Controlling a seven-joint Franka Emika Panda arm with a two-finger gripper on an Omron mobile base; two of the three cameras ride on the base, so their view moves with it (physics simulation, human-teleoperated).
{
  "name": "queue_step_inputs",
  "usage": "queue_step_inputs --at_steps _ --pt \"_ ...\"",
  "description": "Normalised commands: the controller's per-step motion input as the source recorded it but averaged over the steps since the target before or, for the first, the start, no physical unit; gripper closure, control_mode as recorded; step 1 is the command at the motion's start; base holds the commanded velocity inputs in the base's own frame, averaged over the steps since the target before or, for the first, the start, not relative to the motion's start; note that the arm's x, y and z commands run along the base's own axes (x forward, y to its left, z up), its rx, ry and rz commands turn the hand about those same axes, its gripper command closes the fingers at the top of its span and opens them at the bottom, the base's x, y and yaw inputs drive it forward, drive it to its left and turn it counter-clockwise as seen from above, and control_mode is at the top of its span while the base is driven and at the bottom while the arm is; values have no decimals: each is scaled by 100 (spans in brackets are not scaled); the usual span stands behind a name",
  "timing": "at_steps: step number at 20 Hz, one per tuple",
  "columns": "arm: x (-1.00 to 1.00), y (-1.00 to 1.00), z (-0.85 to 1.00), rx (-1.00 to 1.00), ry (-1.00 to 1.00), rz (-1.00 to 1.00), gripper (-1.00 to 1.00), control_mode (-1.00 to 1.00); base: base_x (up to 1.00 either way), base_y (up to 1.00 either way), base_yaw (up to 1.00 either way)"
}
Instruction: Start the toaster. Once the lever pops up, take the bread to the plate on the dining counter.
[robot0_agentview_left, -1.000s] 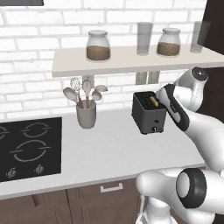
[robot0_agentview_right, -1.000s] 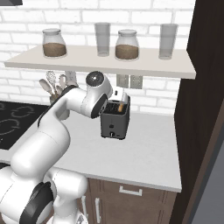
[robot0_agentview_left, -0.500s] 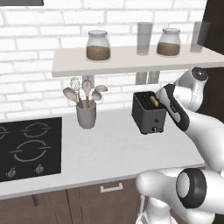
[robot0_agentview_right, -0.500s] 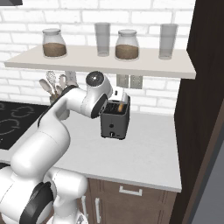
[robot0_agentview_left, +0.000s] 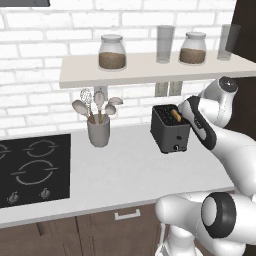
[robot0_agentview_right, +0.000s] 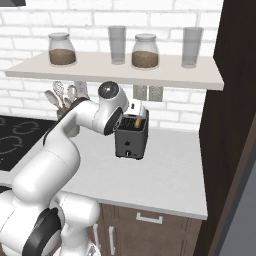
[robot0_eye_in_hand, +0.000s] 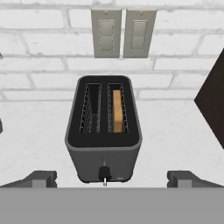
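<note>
Nothing had changed for you since a second before: the arm, the toaster (robot0_agentview_left: 170, 129) and everything on the desk (robot0_agentview_left: 125, 170) sat just where they were. Your gripper (robot0_eye_in_hand: 111, 178) hung released, jaws spread wide and holding nothing, over the front of the toaster, with one fingertip at 7 o'clock and the other at 5 o'clock of the toaster in the hand view.

The toaster stood upright on the desk below the two wall switches (robot0_eye_in_hand: 123, 33). You had the bread (robot0_eye_in_hand: 117, 111) on edge in the right-hand slot, its tan top showing; the left slot held nothing. The small knob (robot0_eye_in_hand: 104, 172) sat low on the toaster's front, at 6 o'clock.

At 9 o'clock of the toaster in the left base view, a grey holder (robot0_agentview_left: 98, 131) carried spoons and a whisk. On the shelf (robot0_agentview_left: 150, 70) above, two jars (robot0_agentview_left: 112, 52) held brown contents, and two glasses (robot0_agentview_left: 165, 44) stood empty.
</note>
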Motion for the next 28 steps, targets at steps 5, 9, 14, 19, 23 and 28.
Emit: queue_step_inputs --at_steps 5,9,14,19,23,28 --pt "0 0 0 0 0 0 -100 -100 0 0 0" --pt "0 0 0 0 0 0 -100 -100 0 0 0" --pt "0 0 0 0 0 0 -100 -100 0 0 0" --pt "0 0 0 0 0 0 -100 -100 0 0 0" --pt "0 0 0 0 0 0 -100 -100 0 0 0" --pt "0 0 0 0 0 0 -100 -100 0 0 0"
